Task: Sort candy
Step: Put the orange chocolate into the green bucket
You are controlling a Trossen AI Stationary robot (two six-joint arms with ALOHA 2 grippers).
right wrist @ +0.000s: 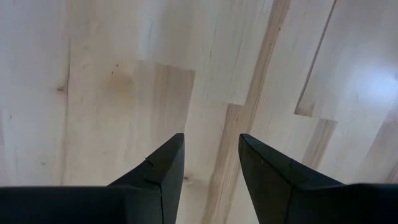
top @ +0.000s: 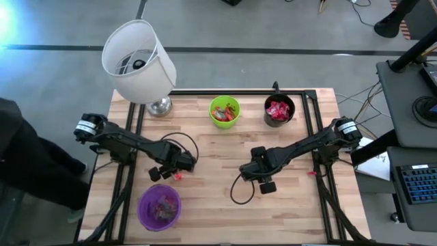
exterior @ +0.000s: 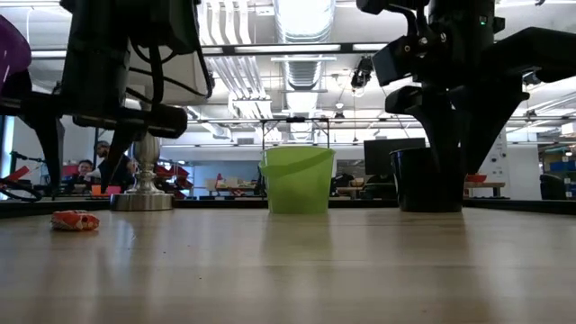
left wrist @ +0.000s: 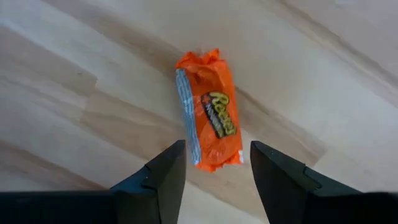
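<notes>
Left wrist view shows the left gripper (left wrist: pixel 214 165) spread open above an orange candy (left wrist: pixel 208 127), poised to straddle it. The right gripper (right wrist: pixel 211 155) hangs open over bare table (right wrist: pixel 93 74), holding nothing.

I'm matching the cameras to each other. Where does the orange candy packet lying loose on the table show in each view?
High view: orange candy packet beside the left gripper.
Low view: far left on the table.
Left wrist view: centre, between open fingers.
Right wrist view: not in it.
Shared landmark: green cup.

**An open-plan robotics lab**

Exposed ceiling ducts (exterior: pixel 306 36) and strip lights run over rows of desks with monitors (exterior: pixel 382 157); people (exterior: pixel 85 168) sit far behind; cables (top: pixel 365 102) and a keyboard (top: pixel 416 184) flank the butcher-block table (top: pixel 218 150).
</notes>
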